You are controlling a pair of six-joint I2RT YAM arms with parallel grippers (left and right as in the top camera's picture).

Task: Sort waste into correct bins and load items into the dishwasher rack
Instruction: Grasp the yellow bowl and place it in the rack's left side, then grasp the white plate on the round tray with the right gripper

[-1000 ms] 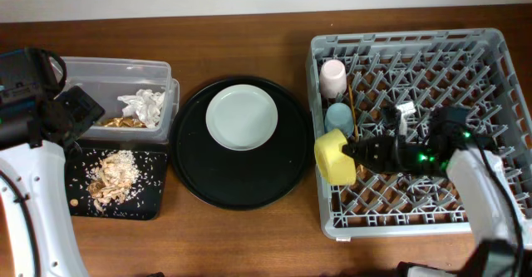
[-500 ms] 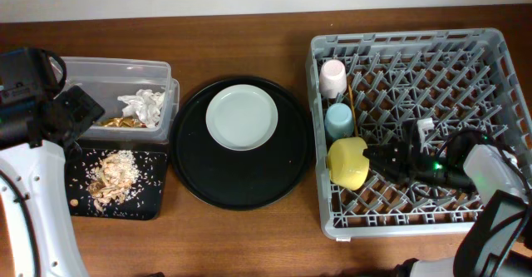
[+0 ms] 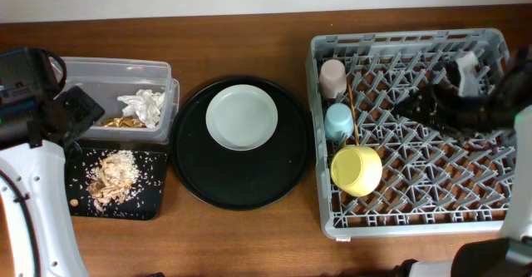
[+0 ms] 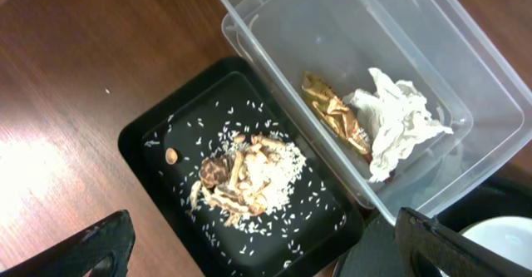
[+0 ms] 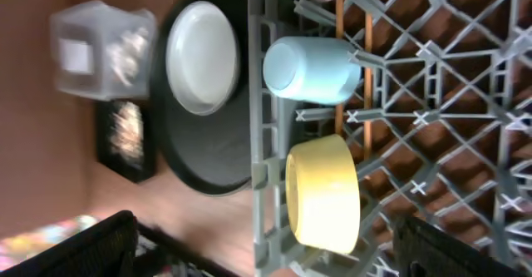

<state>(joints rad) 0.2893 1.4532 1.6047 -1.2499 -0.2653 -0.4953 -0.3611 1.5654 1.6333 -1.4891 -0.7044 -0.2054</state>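
Yellow bowl (image 3: 357, 170), smooth and round, on grey lattice dishwasher rack (image 3: 432, 185)

The left tool (image 4: 262, 237) hangs at the left side, jaws spread wide and empty; the right tool (image 5: 262, 237) — blurred from overhead — sits far right, equally wide, gripping nothing.

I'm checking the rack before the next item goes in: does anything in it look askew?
The yellow bowl stands out. It appears to rest tilted on the pegs near the left front corner of the dishwasher rack rather than sitting squarely between them. Nothing else in the rack looks spilled or damaged.
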